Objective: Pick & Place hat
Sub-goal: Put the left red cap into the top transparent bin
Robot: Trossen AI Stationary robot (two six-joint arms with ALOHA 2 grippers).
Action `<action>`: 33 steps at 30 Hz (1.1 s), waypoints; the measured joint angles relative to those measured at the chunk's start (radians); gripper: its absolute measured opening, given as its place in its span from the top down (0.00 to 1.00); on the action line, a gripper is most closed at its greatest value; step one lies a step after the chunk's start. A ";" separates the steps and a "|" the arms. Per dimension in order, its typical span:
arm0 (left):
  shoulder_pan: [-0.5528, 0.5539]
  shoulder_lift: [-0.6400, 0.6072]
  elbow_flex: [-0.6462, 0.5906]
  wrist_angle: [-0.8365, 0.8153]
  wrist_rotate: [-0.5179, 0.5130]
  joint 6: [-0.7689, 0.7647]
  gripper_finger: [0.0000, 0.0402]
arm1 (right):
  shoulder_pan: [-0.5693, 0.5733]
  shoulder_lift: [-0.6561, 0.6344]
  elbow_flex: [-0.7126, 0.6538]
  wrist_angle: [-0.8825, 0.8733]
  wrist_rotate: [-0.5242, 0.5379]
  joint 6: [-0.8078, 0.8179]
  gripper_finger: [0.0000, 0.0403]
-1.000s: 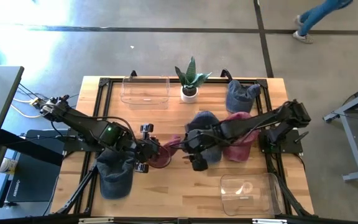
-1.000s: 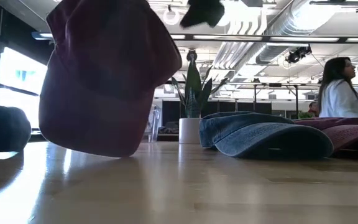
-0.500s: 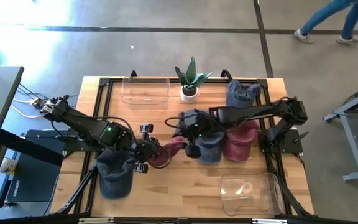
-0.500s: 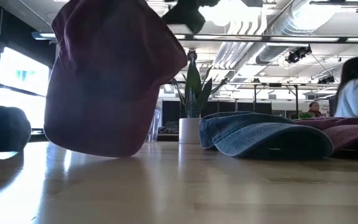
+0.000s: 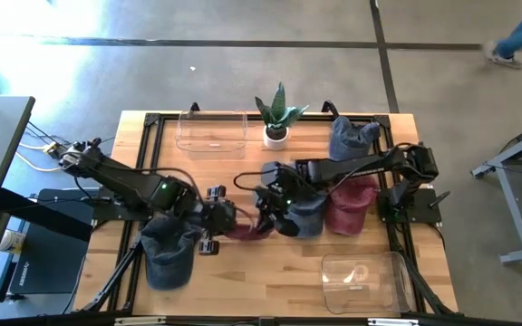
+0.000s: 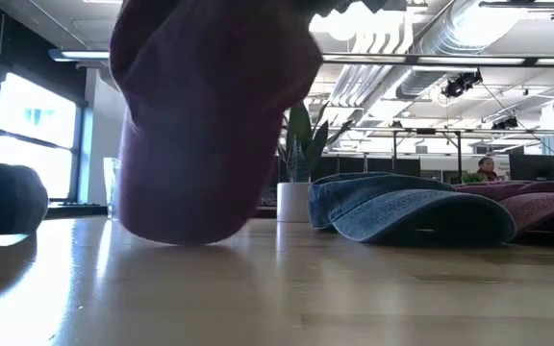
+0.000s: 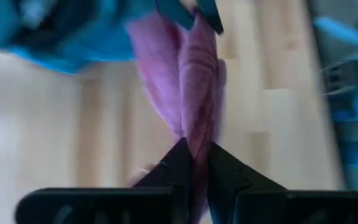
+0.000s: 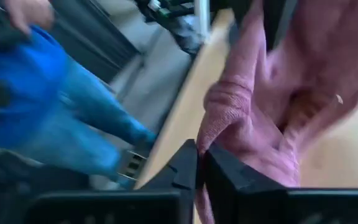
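From above, the maroon hat [image 5: 243,226] stretches crumpled between the left gripper [image 5: 217,220] and the right gripper [image 5: 266,217], above the wooden surface [image 5: 270,272]. In the low view the hat [image 6: 210,115] hangs as a dark purple dome, its lowest edge close over the surface; whether it touches I cannot tell. The left wrist view shows those fingers [image 7: 182,171] clamped on a pink-purple fold [image 7: 191,93]. In the right wrist view the fingers [image 8: 188,168] pinch wrinkled fabric [image 8: 247,118] too.
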 joint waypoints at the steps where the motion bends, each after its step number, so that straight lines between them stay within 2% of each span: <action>1: 0.015 0.000 -0.002 0.023 0.063 -0.018 0.88 | -0.003 0.000 0.000 0.021 -0.025 0.035 0.97; 4: 0.064 0.000 -0.002 0.087 0.216 -0.026 0.79 | -0.016 0.000 0.000 0.084 -0.101 0.126 0.94; 9: 0.130 0.000 -0.009 0.076 0.267 0.011 0.62 | -0.055 0.042 0.001 0.083 -0.191 0.154 0.98; 12: 0.176 -0.001 -0.059 0.074 0.274 0.027 0.53 | -0.084 0.101 0.001 0.029 -0.167 0.128 0.96; 15: 0.212 0.000 -0.124 0.070 0.292 0.000 0.48 | -0.110 0.167 0.001 -0.022 -0.116 0.113 0.98; 18: 0.213 -0.003 -0.180 0.072 0.291 -0.043 0.46 | -0.129 0.203 -0.001 -0.073 -0.077 0.093 0.98; 21: 0.178 -0.010 -0.243 0.142 0.283 -0.098 0.46 | -0.139 0.204 0.000 -0.143 -0.015 0.051 0.90; 26: 0.109 -0.010 -0.385 0.392 0.211 -0.273 0.48 | -0.161 0.173 0.000 -0.258 0.029 -0.012 0.70; 30: 0.063 -0.007 -0.486 0.530 0.021 -0.500 0.48 | -0.165 0.163 0.001 -0.323 0.049 -0.068 0.53; 33: 0.047 0.007 -0.526 0.592 -0.137 -0.666 0.48 | -0.140 0.163 0.001 -0.346 0.106 -0.120 0.45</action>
